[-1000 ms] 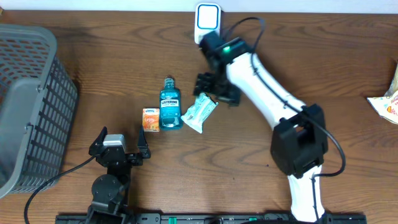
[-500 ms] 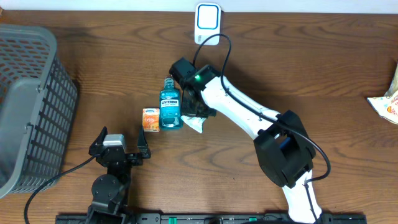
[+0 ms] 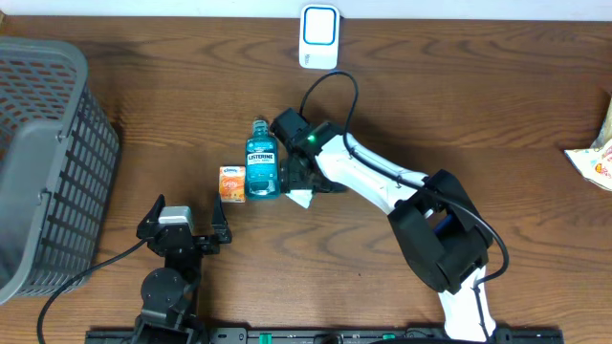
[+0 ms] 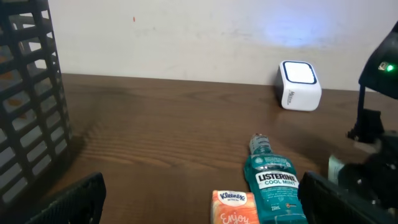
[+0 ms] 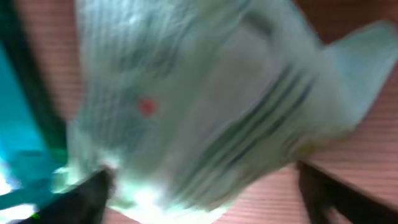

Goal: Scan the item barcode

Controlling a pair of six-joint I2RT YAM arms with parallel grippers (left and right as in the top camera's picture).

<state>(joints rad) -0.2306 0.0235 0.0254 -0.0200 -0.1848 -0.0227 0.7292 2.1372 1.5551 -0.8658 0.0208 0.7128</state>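
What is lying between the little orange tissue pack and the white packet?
The blue mouthwash bottle lies flat between the orange tissue pack and the white packet. The overhead view shows it best.

Table [image 3: 478, 76], overhead: scanner [image 3: 318, 36] at 12 edge. Basket [image 3: 48, 162] at 9. Bottle [image 3: 261, 167] near centre; tissue pack [image 3: 230, 183] just beside at its 8; pouch [image 3: 302, 199] at its 4, under right gripper [image 3: 304, 177]. Left gripper [image 3: 184, 225] at 7. Bag [image 3: 598, 153] at 3 edge.
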